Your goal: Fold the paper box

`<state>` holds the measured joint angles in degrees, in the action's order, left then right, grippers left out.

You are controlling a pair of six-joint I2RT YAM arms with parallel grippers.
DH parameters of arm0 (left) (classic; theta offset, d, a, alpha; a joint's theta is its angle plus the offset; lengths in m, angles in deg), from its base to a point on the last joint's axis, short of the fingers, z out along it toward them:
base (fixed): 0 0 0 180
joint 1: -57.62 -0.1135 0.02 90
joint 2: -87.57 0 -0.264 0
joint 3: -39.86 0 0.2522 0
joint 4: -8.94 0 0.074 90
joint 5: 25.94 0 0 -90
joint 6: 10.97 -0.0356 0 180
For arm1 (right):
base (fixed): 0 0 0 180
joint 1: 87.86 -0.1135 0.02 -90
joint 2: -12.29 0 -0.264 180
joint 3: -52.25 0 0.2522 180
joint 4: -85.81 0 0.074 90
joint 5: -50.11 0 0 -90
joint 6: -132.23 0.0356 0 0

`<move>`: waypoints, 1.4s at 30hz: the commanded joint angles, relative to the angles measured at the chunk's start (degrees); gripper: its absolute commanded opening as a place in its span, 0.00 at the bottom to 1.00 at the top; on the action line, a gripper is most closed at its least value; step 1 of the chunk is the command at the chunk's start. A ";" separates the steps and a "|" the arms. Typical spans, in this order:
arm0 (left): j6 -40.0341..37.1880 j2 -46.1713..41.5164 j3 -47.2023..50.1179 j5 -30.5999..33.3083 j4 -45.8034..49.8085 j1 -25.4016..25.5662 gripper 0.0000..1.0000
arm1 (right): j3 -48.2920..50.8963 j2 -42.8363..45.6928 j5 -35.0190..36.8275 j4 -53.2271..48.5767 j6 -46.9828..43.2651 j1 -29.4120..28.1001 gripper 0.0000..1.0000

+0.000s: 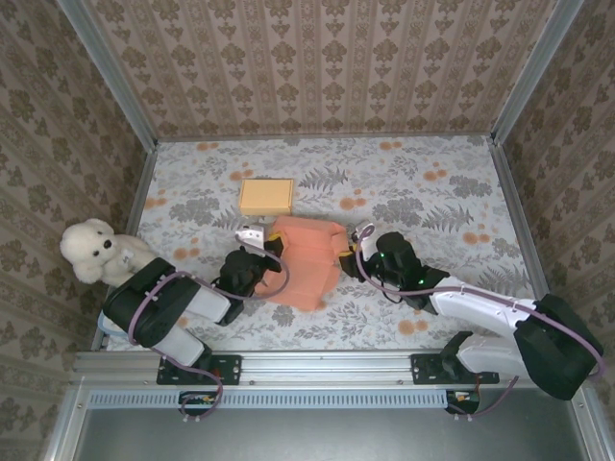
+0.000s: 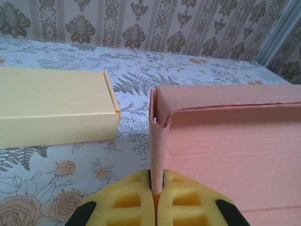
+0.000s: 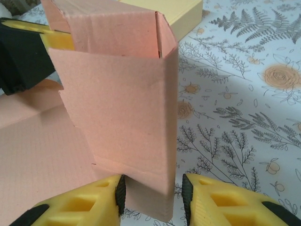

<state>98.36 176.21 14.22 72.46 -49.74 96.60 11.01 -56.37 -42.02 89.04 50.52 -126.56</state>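
Near the middle of the tabletop (image 1: 432, 202), the box (image 1: 306, 269) is lying half formed, its pink base sitting flat and two side panels standing up. The left end effector (image 2: 157, 187) is pinching the left wall (image 2: 159, 150) between closed fingers, just below the corner where a small tab is peeking out. The right end effector (image 3: 153, 194) is straddling the upright flap (image 3: 122, 117) with its fingers apart; one pad (image 3: 110, 200) seems to be brushing the card, the other standing clear. That ungripped flap is looking like the weak point: with nothing clamping it, it is likely leaning on its crease alone and risking a spring back outward. If the right fingers are closing this low on the edge, they may be crushing or kinking the thin card rather than guiding it. Any sideways pull from the left pinch is threatening to tear the wall at its fold or pop the corner tab loose. The base is resting unheld, so a push is risking sliding it toward the yellow box (image 2: 51, 106) close behind.
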 commanded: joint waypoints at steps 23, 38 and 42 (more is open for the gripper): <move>-2.82 1.76 -4.41 14.18 2.62 10.01 0.00 | -8.34 -13.83 19.41 5.70 4.35 -5.73 0.39; 1.42 -1.26 -7.46 15.76 10.77 14.74 0.00 | -10.01 -19.90 28.52 9.72 1.95 -6.06 0.28; 3.69 -3.46 -8.14 16.69 15.05 14.81 0.00 | -9.34 -20.53 29.30 11.58 2.02 -6.08 0.20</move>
<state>98.99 175.05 7.97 92.29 -37.48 109.82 2.90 -76.11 -14.24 95.36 52.86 -132.02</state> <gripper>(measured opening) 0.058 0.207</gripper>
